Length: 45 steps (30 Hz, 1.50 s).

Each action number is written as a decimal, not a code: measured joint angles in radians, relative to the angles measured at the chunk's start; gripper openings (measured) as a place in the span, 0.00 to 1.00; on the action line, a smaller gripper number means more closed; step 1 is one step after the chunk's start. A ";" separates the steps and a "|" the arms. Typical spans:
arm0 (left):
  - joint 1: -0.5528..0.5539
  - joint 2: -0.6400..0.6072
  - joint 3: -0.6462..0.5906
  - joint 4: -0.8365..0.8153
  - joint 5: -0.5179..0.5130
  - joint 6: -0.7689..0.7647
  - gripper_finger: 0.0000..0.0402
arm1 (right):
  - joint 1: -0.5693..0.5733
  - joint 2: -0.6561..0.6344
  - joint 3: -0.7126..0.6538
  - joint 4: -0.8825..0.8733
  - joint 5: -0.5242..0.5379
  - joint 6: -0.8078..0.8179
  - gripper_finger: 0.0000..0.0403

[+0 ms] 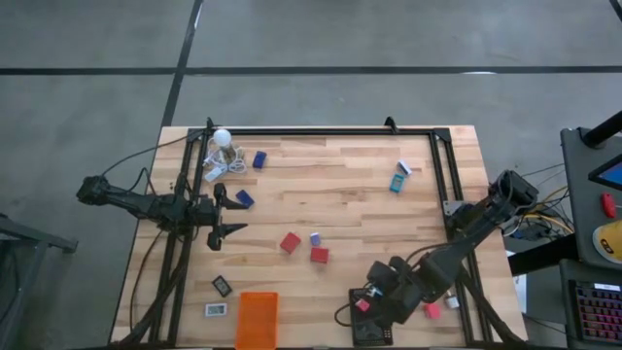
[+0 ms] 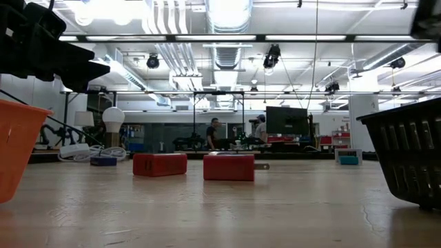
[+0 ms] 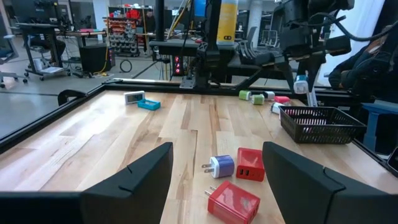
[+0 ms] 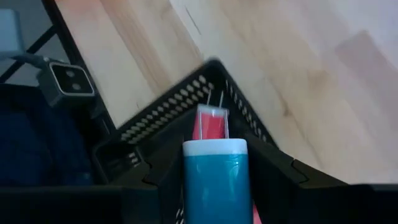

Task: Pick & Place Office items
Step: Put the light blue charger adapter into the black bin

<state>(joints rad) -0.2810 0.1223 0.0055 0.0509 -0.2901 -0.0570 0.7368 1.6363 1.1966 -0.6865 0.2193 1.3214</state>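
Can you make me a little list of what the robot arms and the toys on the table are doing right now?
right gripper: shut on a teal-and-white box, held over the black tray
in the black tray: a red piece
left gripper: open, empty, hovering over the table's left side
ahead of left gripper: two red cubes, one small blue-and-white plug
orange tray: near front edge, nothing visible inside
table: wood

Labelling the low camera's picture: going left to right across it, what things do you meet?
Orange tray → white bulb → left red block → right red block → teal box → black basket.
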 joint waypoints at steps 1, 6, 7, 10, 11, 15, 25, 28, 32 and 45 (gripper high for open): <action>0.000 0.000 0.000 0.000 0.000 0.000 0.63 | 0.006 0.000 -0.005 0.001 -0.008 0.022 0.37; 0.000 0.000 0.000 0.000 0.000 0.000 0.63 | 0.022 0.001 -0.038 0.020 -0.020 0.113 0.37; 0.000 0.000 0.000 0.000 0.000 0.000 0.63 | 0.024 0.001 -0.044 0.025 -0.020 0.124 0.36; 0.000 0.000 0.000 0.000 0.000 0.000 0.63 | 0.024 0.002 -0.064 0.069 -0.020 0.158 0.36; 0.000 0.000 0.000 0.000 0.000 0.000 0.63 | 0.024 0.002 -0.071 0.088 -0.020 0.167 0.36; 0.000 0.000 0.000 0.000 0.000 0.000 0.63 | 0.025 0.002 -0.108 0.193 -0.022 0.171 0.37; 0.000 0.000 0.000 0.000 0.000 0.000 0.63 | 0.032 0.003 -0.211 0.409 -0.048 0.169 0.36; 0.000 0.000 0.000 0.000 0.000 0.000 0.63 | 0.038 0.003 -0.232 0.428 -0.048 0.168 0.36; 0.000 0.000 0.000 0.000 0.000 0.000 0.63 | 0.038 0.003 -0.252 0.437 -0.065 0.168 0.36; 0.000 0.000 0.000 0.000 0.000 0.000 0.63 | 0.007 0.004 -0.307 0.429 -0.010 0.167 0.36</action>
<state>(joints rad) -0.2811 0.1223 0.0055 0.0509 -0.2900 -0.0569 0.7441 1.6402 0.8899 -0.2573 0.2090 1.4889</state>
